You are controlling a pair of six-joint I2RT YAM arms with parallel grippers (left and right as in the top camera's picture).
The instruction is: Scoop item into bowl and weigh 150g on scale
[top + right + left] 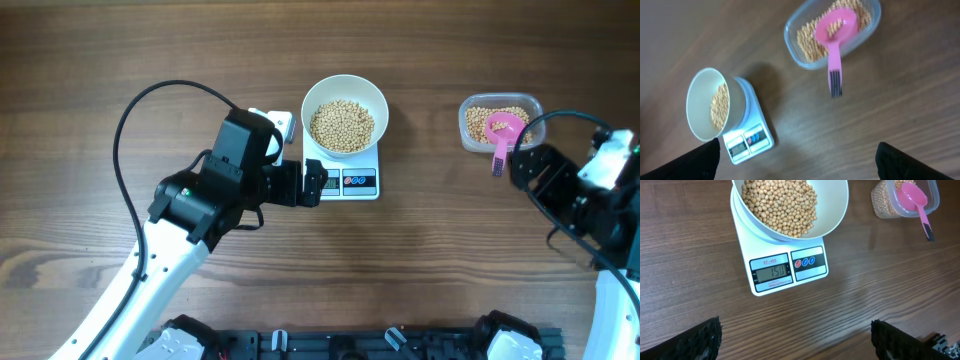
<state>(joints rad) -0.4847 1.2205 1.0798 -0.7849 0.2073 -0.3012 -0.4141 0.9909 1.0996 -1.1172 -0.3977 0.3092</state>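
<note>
The white bowl (378, 100) holds tan beans (341, 125) and stands on the white scale (345, 163). In the left wrist view the scale (754, 250) shows 150 on its display under the bowl (835, 210). My left gripper (316, 186) hangs open at the scale's front left corner, with bare table between its fingers (795, 325). A pink scoop (503, 130) lies in the clear tub (468, 112) of beans, handle over the rim. My right gripper (520, 165) is open just in front of the tub and holds nothing (797, 145).
The right wrist view shows the tub (795, 30) with the scoop (835, 35) at the top, and the bowl (700, 95) on the scale (752, 112) at the left. A black cable (130, 120) loops over the left arm. Bare wooden table lies between scale and tub.
</note>
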